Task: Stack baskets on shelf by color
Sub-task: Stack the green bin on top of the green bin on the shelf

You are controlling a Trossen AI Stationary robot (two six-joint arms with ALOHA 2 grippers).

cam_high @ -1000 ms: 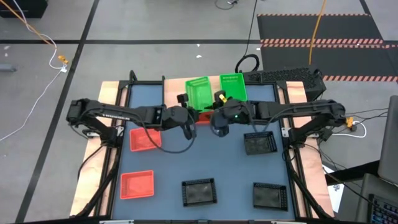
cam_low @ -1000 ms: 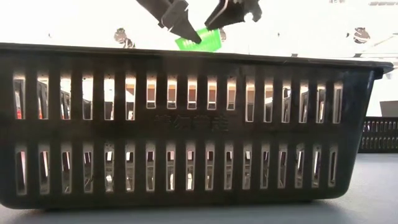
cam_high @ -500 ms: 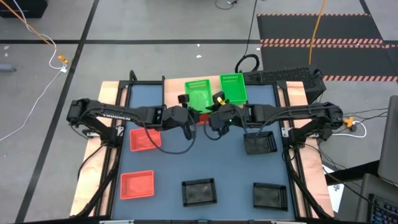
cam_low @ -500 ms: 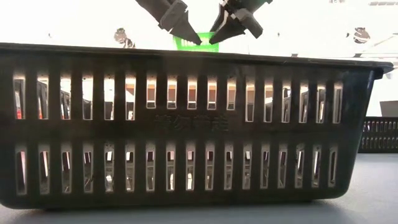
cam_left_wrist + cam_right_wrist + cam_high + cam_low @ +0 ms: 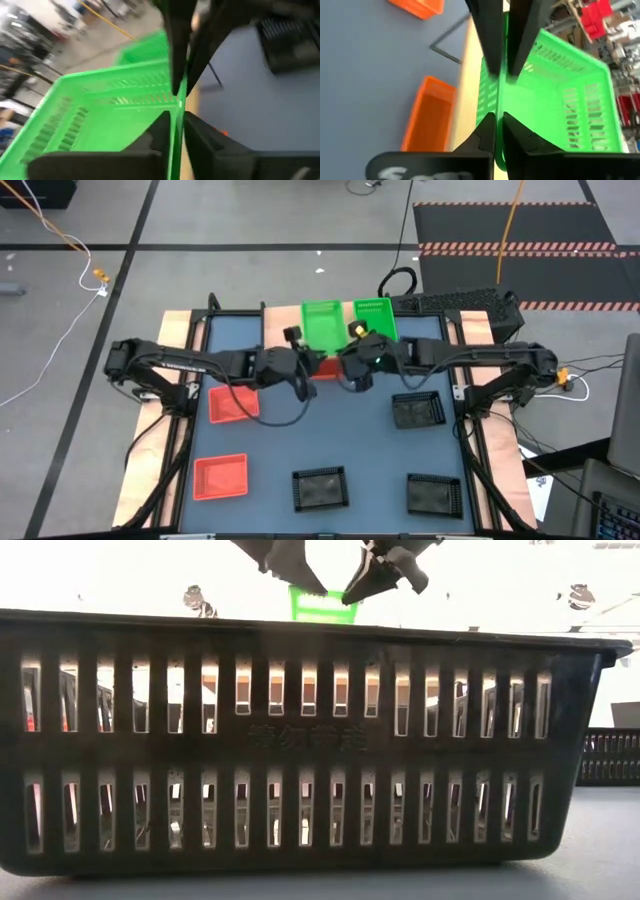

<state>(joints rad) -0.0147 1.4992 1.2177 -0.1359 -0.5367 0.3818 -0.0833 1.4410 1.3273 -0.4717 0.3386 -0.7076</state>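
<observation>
A bright green basket (image 5: 320,325) sits at the table's far middle, over the light wooden shelf (image 5: 464,70). A second green basket (image 5: 375,320) stands right beside it. My left gripper (image 5: 305,363) and my right gripper (image 5: 349,363) meet at the first basket's near wall, the right one shut on it, the left one opening. A red basket (image 5: 325,369) lies on the tabletop below the two grippers, partly hidden by them. I cannot tell whether the held basket rests on the shelf. My left gripper is opening, with the green basket's near wall (image 5: 176,117) still between its two fingers, one finger inside the basket and one outside. It comes from the table's left, slanting down, with the fingers along the wall. My right gripper pinches the same near wall (image 5: 498,107) between its two fingers, one inside and one outside. It comes from the table's right, slanting down, with the fingers along the wall and facing my left gripper's fingers (image 5: 487,35).
Two red baskets (image 5: 232,402) (image 5: 220,476) lie on the table's left half. Three black baskets (image 5: 417,410) (image 5: 320,488) (image 5: 433,493) lie at the right and near side. The middle black one fills the low view (image 5: 300,740).
My right gripper has gone toward the green basket and taken hold of its near wall. The basket, skewed a second ago, has turned square to the table's edges and shifted a little toward the far edge, next to the second green basket.
</observation>
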